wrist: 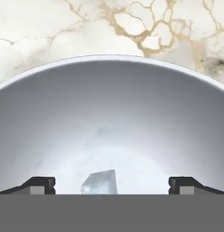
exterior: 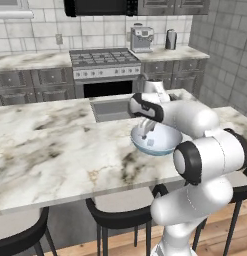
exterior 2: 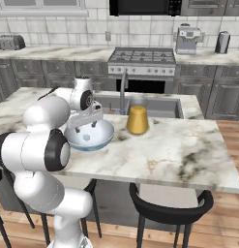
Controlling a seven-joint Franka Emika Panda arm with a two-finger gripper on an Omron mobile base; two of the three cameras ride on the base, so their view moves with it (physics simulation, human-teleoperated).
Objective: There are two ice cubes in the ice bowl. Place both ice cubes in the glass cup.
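Marble island counter [exterior 2: 179,145], kitchen setting, with range and coffee machine on the far wall. Item: ice bowl [exterior 2: 104,136], wide and shallow, standing on the counter near its front edge; its pale inner wall [wrist: 111,113] takes up most of the hand view. Item: gripper [wrist: 111,186], lowered inside the bowl, fingers [wrist: 38,185] spread wide and holding nothing. Item: ice cube [wrist: 99,182], one pale translucent block on the bowl floor, lying between the fingertips and slightly toward one side; a second cube cannot be made out. Item: yellow-gold cylinder [exterior 2: 137,120], just beside the bowl, the target. Glass cup: the yellow-gold cylinder. Risks, judged: the cube sits off-centre, so closing may nudge it sideways and let it skate across the smooth curved floor rather than be caught; descending further may press the tips onto the bowl and shift or tip it; a small slick cube could squirt out on lifting, or be dropped short of the cup.
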